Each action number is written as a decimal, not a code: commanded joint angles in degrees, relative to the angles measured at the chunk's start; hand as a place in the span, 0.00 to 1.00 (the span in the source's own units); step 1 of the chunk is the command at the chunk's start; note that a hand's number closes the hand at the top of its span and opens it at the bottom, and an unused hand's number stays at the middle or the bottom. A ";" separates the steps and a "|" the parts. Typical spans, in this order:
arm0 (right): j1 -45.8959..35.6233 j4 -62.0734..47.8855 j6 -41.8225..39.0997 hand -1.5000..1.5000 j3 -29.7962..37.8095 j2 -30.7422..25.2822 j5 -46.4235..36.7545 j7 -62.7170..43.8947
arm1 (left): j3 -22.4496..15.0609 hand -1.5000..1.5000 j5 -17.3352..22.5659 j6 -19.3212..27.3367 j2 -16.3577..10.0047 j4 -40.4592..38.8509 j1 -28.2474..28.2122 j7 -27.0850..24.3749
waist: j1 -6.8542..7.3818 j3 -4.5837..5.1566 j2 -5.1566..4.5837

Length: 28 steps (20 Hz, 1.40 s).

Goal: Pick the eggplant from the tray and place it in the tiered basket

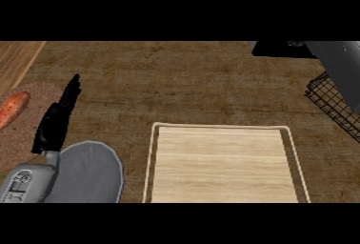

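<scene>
Counter (183,81): brown wood that fills the view and carries everything.
Tray (225,167): pale wood with a raised rim, low in the middle; nothing lies on it.
Plate (91,174): grey, just left of the tray, partly under the left forearm.
Mat (21,138): round and brown, at the left edge.
Basket (334,107): black wire; only a corner shows at the right edge, well apart from the tray.
Left robot hand (53,121): open, fingers straight and pointing up, holding nothing; it rests at the left.
Right robot hand (281,49): out of view, at the end of a grey forearm above the basket. I cannot tell how open it is or what it holds.
Orange vegetable (14,108): lies on the mat, not the task's thing.
Eggplant: not visible; it is off the tray and perhaps in the right robot hand.
Risk: if it is let go while off centre of a tier, it may strike the wire rim and roll onto the counter.
</scene>
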<state>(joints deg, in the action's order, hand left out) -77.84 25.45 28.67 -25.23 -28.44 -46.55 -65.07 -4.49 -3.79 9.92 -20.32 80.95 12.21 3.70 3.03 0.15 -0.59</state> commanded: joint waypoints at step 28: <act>2.11 -17.28 -10.87 1.00 5.30 -13.48 -4.88 14.86 | 4.74 0.50 -0.59 -2.40 -0.07 -0.95 0.40 0.09 | -2.52 -0.15 0.35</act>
<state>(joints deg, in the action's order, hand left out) -77.33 6.89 19.78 -21.55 -40.73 -52.50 -52.95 -1.15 -4.55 8.59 -19.62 81.60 10.50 3.85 0.80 -0.01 -0.27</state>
